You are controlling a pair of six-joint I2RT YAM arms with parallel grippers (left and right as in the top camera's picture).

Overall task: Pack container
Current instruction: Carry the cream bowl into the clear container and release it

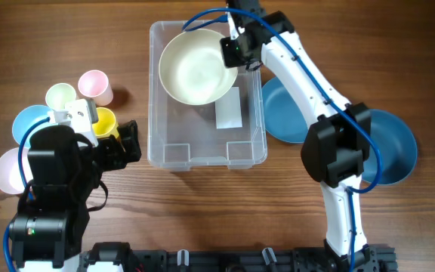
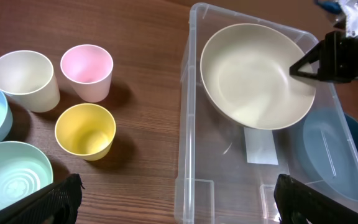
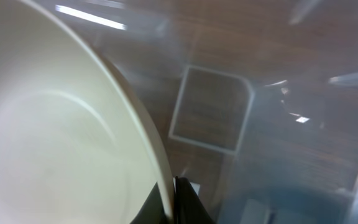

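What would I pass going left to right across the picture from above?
Pale bowl → cream cup → pink cup → container, with the cream bowl over it → dark blue bowl → second blue bowl.

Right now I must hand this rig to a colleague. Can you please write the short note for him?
Right gripper: shut on the rim of the cream bowl, holding it tilted over the far end of the container; not yet released.
Left gripper: open, empty, beside the yellow cup.
Done: nothing lies loose in the container.
Left: set the bowl down, then probably pack the yellow cup, pink cup, cream cup, light blue bowl and blue bowls.
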